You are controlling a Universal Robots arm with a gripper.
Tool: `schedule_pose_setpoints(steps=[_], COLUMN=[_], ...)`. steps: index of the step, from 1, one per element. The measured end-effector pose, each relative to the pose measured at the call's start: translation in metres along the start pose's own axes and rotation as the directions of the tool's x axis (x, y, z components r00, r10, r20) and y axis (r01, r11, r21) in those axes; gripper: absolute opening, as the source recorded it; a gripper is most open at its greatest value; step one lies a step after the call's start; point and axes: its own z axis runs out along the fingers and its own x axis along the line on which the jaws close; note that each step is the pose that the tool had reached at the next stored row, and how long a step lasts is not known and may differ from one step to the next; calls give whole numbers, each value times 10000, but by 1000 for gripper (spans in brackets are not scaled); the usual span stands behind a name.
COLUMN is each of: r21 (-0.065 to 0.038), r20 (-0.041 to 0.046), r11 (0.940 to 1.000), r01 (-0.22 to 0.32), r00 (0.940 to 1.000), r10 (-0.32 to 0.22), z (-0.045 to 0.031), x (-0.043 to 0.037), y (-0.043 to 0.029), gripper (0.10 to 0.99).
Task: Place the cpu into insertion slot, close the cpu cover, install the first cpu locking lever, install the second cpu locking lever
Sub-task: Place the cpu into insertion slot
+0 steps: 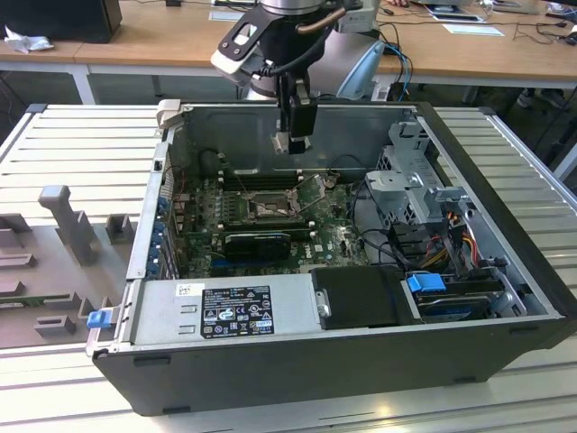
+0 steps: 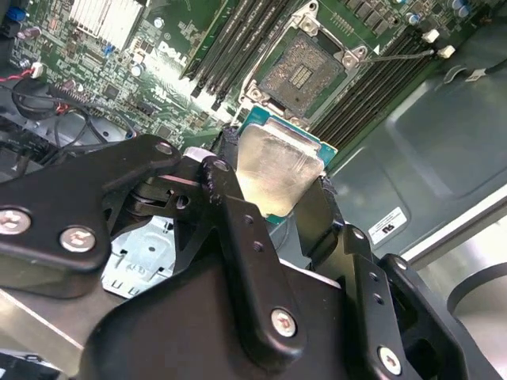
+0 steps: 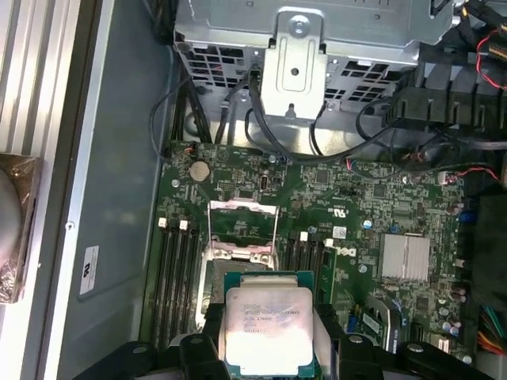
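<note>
Open tower case [image 1: 297,356] is lying on its side, motherboard [image 3: 356,198] facing up, which is giving the arm a straight way down from above. The gripper [image 2: 279,186] is pinching the cpu [image 3: 265,328] by two opposite edges, jaws closed on it, so the silver-grey lid is staying bare and the chip is riding roughly flat, contact side down toward the board. In the exterior view the chip is hanging well above the board, not yet in contact with anything below. The insertion slot [image 2: 301,71] is sitting unfilled, dark centre exposed, between the banks of memory slots [image 3: 178,269]. The cpu cover [image 3: 242,206] is likely standing swung up off the socket — the angle is poor there, so I am not sure how far it is tilting. A thin wire lever [image 2: 396,55] is lying out to one side of the socket, apparently unlatched — leaving the opening free.
</note>
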Motion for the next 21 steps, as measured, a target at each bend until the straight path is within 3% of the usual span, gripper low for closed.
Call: schedule_pose_setpoints(steps=[21], r21=[53], r20=[49], r11=[9982], r01=[-593], r00=[9982], r10=[593], z=[58], x=[-1], y=[-5], gripper=[529])
